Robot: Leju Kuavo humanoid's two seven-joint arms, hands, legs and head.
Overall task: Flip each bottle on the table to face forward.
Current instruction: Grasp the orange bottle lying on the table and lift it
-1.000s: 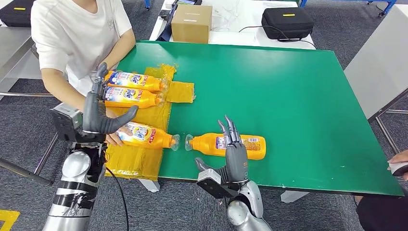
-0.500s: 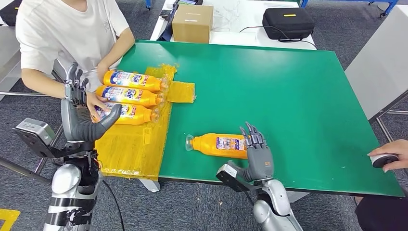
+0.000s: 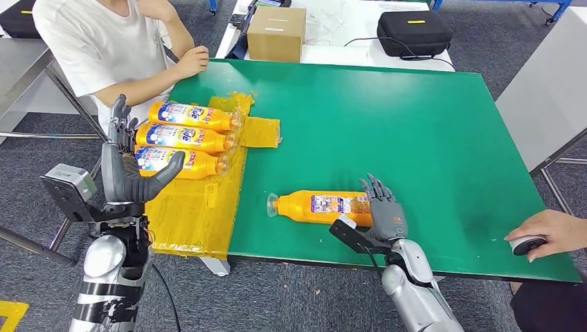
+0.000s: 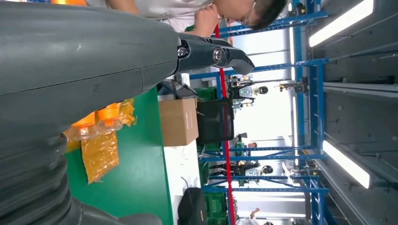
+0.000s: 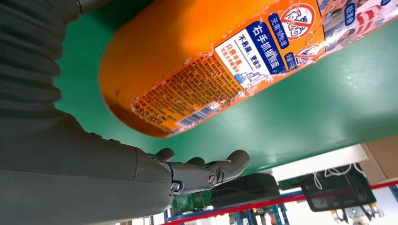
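Observation:
Three orange bottles [image 3: 187, 114], [image 3: 183, 137], [image 3: 176, 160] lie side by side on the yellow mat [image 3: 197, 214], front labels up, caps pointing right. A fourth orange bottle [image 3: 318, 206] lies on the green table [image 3: 415, 131] with its printed back label up and its cap to the left; the right wrist view shows that back label [image 5: 197, 70] close by. My right hand [image 3: 384, 213] sits at this bottle's base end with fingers spread, holding nothing. My left hand [image 3: 128, 169] is raised at the mat's left edge, fingers up, thumb out toward the nearest bottle, empty.
A person in a white shirt sits at the far left corner with a hand [image 3: 194, 61] on the table edge. Another person's hand [image 3: 550, 228] covers a small device at the right front edge. A cardboard box [image 3: 275, 33] and a black case [image 3: 413, 31] stand behind the table.
The person set the third bottle in line with the other two and drew their hand back. My right hand slid right, from over the fourth bottle to its base end.

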